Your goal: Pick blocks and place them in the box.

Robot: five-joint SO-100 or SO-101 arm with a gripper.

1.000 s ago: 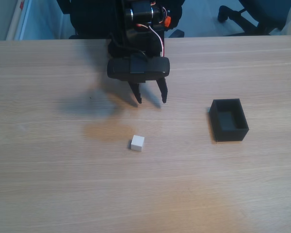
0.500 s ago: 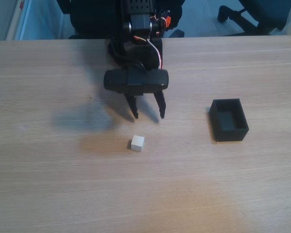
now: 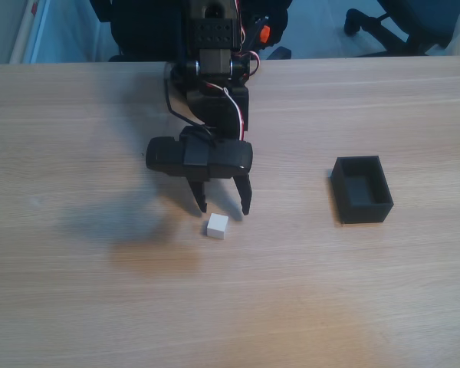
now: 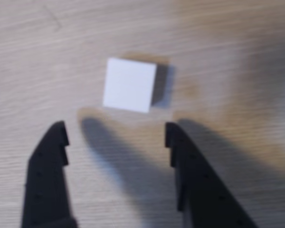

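A small white block [image 3: 218,225] lies on the wooden table near the middle of the fixed view. My gripper [image 3: 224,208] hangs just behind and above it, open, its two black fingers pointing down with nothing between them. In the wrist view the block [image 4: 129,85] sits on the wood just beyond the fingertips of the gripper [image 4: 115,130], slightly blurred. The black open-topped box [image 3: 361,188] stands on the table to the right of the block, empty.
The arm's black body and base [image 3: 211,54] rise at the table's far edge. The wooden table [image 3: 100,307] stretches wide in front and to the left. Chair legs show on the floor at the upper right.
The gripper has moved forward and down toward the block, from well behind it to just above its far side. It stays open. Block and box have not moved.
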